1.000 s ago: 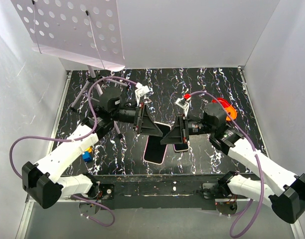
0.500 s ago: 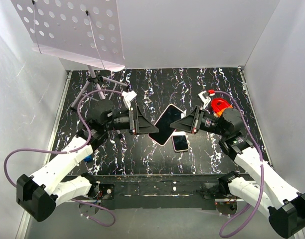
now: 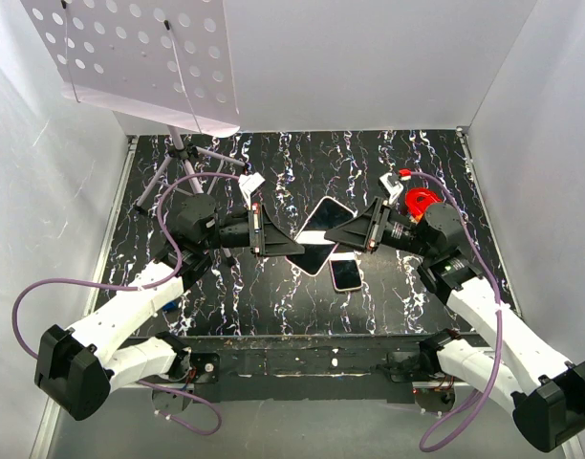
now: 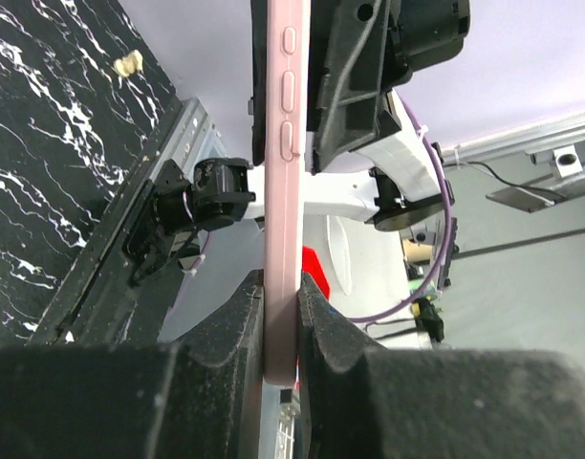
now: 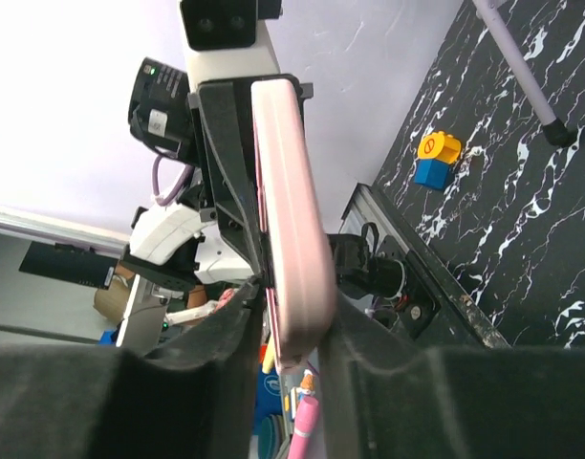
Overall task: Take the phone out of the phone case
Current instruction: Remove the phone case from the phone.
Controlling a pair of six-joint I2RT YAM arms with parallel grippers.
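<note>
The left claw (image 3: 291,246) is clamped hard on one edge of the rigid pink phone case (image 3: 321,232), which hangs dark glossy face up over the middle of the black marbled worktop (image 3: 273,172). Just beside it, toward the near edge, a small pale-rimmed phone (image 3: 346,274) lies flat. The right claw (image 3: 335,238) is opening around the case's opposite edge, its jaws wider apart than the pink rim.

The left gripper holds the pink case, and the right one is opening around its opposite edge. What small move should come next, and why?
Probably close the right gripper on one edge of the pink case while the left gripper holds firm: only the left is shut on it, and it hangs above the table.
</note>
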